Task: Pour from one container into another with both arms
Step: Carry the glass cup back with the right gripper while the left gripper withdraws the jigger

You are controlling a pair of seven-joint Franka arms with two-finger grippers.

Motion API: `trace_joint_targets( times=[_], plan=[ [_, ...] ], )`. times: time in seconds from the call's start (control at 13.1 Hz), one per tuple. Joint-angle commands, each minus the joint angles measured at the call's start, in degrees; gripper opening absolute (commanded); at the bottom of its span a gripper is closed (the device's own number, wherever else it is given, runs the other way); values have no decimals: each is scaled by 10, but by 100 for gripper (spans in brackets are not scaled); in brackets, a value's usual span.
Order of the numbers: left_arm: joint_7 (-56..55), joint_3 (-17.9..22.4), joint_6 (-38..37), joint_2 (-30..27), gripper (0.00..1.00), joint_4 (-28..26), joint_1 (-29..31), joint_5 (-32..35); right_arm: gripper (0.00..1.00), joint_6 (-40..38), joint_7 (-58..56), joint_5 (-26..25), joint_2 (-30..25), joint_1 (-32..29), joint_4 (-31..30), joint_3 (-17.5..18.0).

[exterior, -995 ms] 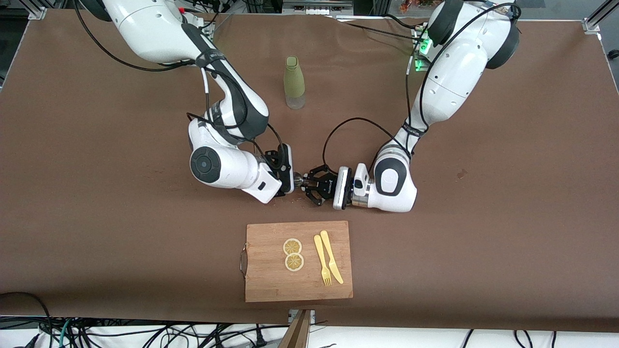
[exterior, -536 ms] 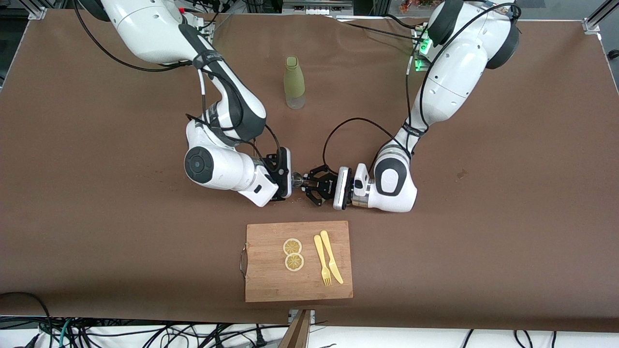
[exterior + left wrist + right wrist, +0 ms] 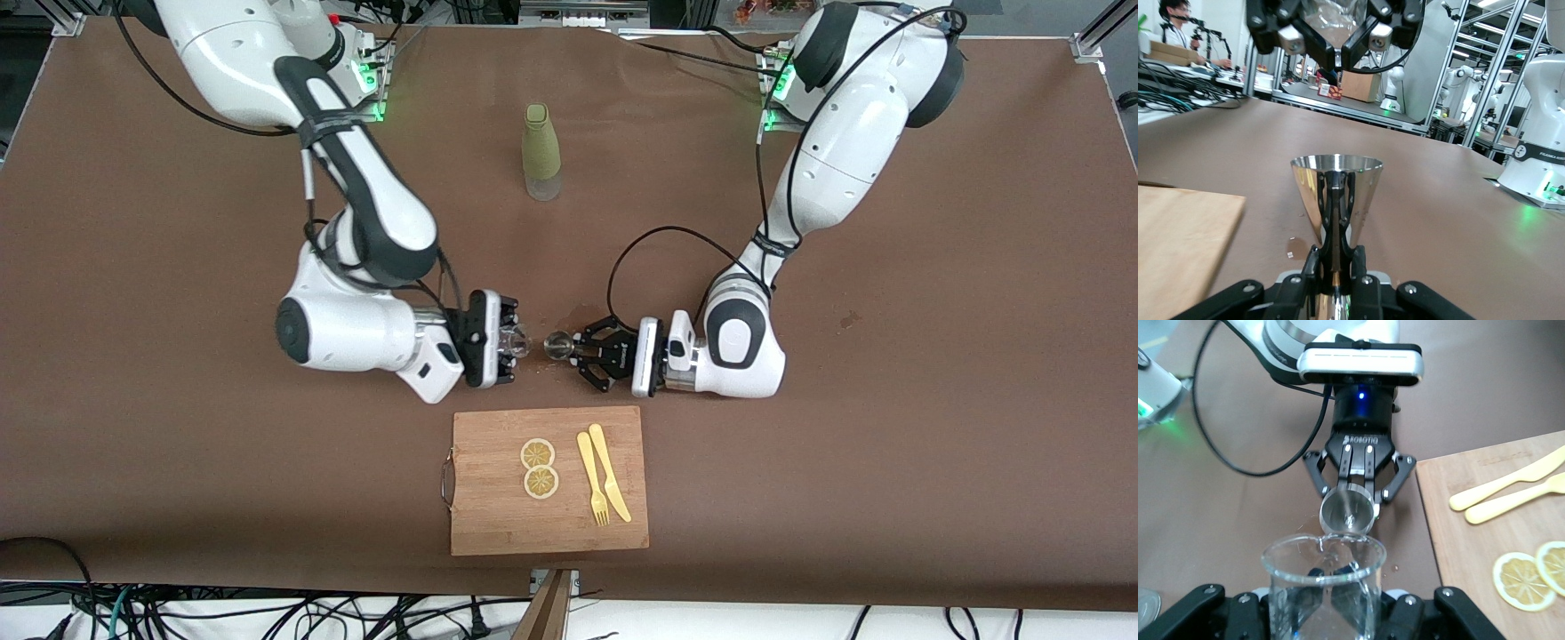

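Table (image 3: 933,444), brown cloth; cutting board (image 3: 498,524) at 6 o'clock of centre, green bottle (image 3: 540,151) at 12. Right gripper (image 3: 511,341), at 9 o'clock of the left gripper (image 3: 578,348), clamps a clear glass beaker (image 3: 1323,587) above the cloth. Left gripper's fingers pinch a metal jigger (image 3: 1336,197), just apart from the beaker.

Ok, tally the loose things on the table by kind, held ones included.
Bottle: 1
Glass beaker: 1
Metal jigger: 1
Cutting board: 1
Lemon slices: 2
Fork: 1
Knife: 1
Total: 8
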Motion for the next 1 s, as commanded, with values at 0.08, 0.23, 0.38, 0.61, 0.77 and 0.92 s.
trace_joint_targets(
  times=[0.08,0.23,0.38,0.61,0.77,0.92],
  plan=[
    [64,27,-89,-1,0,1,54,-9,0,-84,-94,55,-9,-76,-12,5],
    [71,62,-176,-1,0,1,82,18,0,-129,-165,76,-9,-125,-28,5],
    [93,89,-253,-1,0,-6,116,39,0,-172,-248,97,-5,-175,-49,5],
    [132,138,-352,-2,0,-10,160,84,0,-202,-304,122,14,-257,-82,4],
    [172,164,-400,-1,0,-11,194,115,0,-214,-354,129,33,-292,-86,4],
    [198,168,-435,-2,0,-10,235,162,0,-222,-432,143,66,-325,-88,5]
  ],
)
